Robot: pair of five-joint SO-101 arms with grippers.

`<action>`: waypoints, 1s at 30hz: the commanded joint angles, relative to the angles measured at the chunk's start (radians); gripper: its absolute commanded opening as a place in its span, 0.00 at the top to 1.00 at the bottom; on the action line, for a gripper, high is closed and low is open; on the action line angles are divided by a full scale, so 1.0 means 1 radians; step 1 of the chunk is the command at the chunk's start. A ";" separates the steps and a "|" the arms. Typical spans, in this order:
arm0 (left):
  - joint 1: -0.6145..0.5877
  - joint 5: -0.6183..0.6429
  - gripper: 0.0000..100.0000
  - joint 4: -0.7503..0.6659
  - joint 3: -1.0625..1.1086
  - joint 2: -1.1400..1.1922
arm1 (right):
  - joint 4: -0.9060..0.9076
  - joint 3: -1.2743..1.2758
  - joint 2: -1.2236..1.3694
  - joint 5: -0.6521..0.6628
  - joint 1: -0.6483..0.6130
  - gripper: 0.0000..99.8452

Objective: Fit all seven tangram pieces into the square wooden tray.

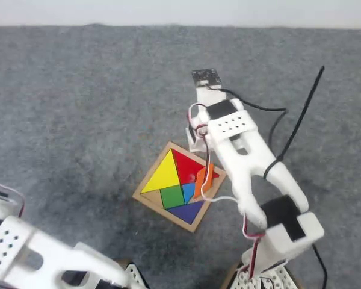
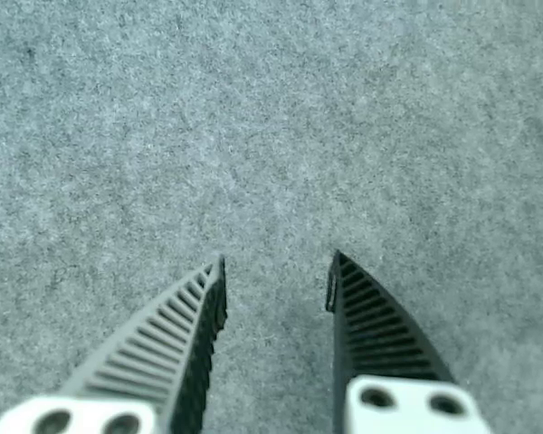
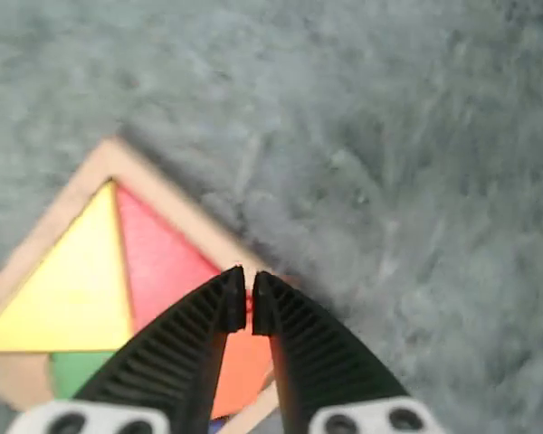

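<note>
Grey, felt-like cloth covers the desk (image 1: 78, 108). The square wooden tray (image 1: 159, 211) lies on it near the middle, turned so that one corner points toward the arms.

Inside the tray:
- A yellow triangle (image 1: 163, 174) and a red triangle (image 1: 188, 165) fill the far half.
- A green square (image 1: 171, 196), a small blue piece (image 1: 188, 192) and a purple triangle (image 1: 186, 212) sit in the near half.
- An orange piece (image 1: 203, 180) is at the right-hand corner, lying slantwise across the rim rather than flat.

The right arm (image 1: 246, 156) stretches forward from its base at the near edge. Its upper link rises and its forearm bends down over the tray's right corner. In the right wrist view its tool (image 3: 243, 289) has the ribbed black fingers (image 3: 185, 344) pressed almost together, with only a thin slit between the tips. It hangs over the seam where red meets orange, just inside the tray rim (image 3: 45, 242). I cannot tell whether the tips touch the orange piece.

The left arm (image 1: 30, 247) is folded low at the near left corner, well apart from the tray. Its tool (image 2: 276, 262) is about half open above bare grey cloth and holds nothing.
</note>
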 commanded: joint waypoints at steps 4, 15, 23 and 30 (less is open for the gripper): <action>0.000 0.008 0.82 -0.008 -0.013 -0.029 | 0.002 0.032 0.025 0.106 0.013 0.99; -0.002 0.008 0.82 -0.008 -0.012 -0.029 | 0.071 0.132 0.024 0.166 0.002 0.99; -0.003 0.008 0.82 -0.008 -0.012 -0.029 | 0.166 0.152 0.010 0.249 -0.004 0.99; -0.003 0.006 0.82 -0.008 -0.012 -0.029 | 0.168 0.140 -0.090 0.163 -0.088 0.99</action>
